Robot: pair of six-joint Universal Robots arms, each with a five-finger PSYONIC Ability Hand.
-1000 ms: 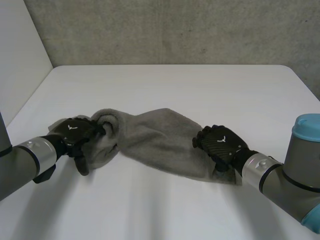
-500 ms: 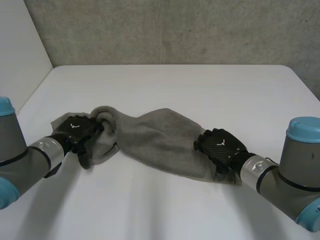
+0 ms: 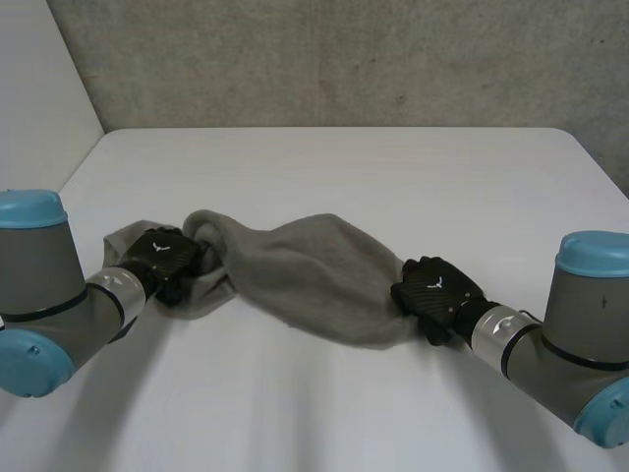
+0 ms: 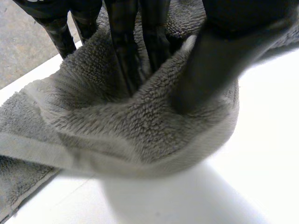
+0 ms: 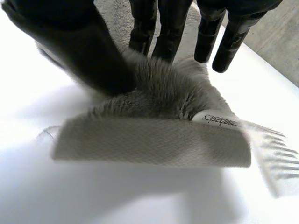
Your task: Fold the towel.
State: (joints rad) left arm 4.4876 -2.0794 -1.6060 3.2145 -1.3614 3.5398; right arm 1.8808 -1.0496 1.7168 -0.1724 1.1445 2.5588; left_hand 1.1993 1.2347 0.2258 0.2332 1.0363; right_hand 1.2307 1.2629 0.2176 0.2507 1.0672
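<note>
left hand (image 3: pixel 162 258): fingertips buried in towel (image 3: pixel 305 275) fold | right hand (image 3: pixel 437 288): fingertips under towel end | label (image 5: pixel 219 120): print partly readable | table (image 3: pixel 344 167): near edge and corners cut off

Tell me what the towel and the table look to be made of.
The towel looks like grey terry cloth, probably cotton: fuzzy looped pile, flat woven hem, sewn label. The table is smooth, matte white, maybe laminate or painted board; cannot tell which.
</note>
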